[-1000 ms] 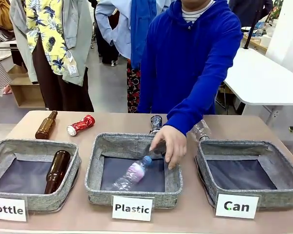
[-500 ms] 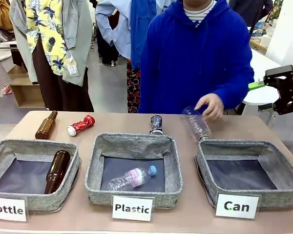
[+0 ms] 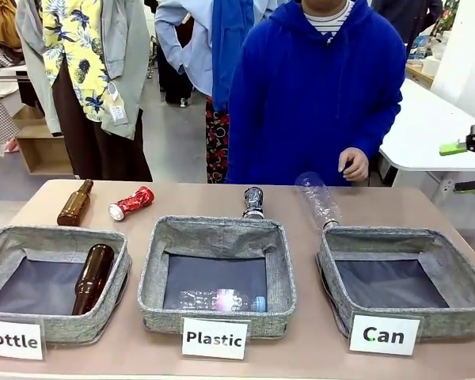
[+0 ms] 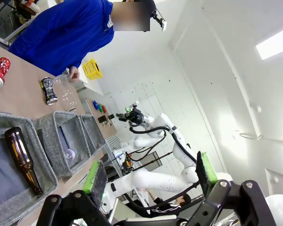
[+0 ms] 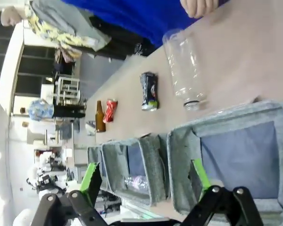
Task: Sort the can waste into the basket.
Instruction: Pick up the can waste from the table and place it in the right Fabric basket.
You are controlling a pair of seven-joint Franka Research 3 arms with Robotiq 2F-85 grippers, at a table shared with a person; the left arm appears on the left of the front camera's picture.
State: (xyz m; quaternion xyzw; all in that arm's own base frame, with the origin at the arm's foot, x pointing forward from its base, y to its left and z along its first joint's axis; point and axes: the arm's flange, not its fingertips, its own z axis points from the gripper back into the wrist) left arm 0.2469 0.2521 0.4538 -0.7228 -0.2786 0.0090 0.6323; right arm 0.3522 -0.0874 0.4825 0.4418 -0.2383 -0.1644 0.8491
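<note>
Red can [image 3: 131, 203] crumpled, shiny | black can [image 3: 253, 201] silver-marked | left hand [image 4: 148, 170], right hand [image 5: 145, 175] both spread

Our left gripper [image 4: 148, 172] hangs raised, jaws spread wide and holding nothing. Our right gripper [image 3: 465, 168] sits high off to our right, equally wide.
</note>
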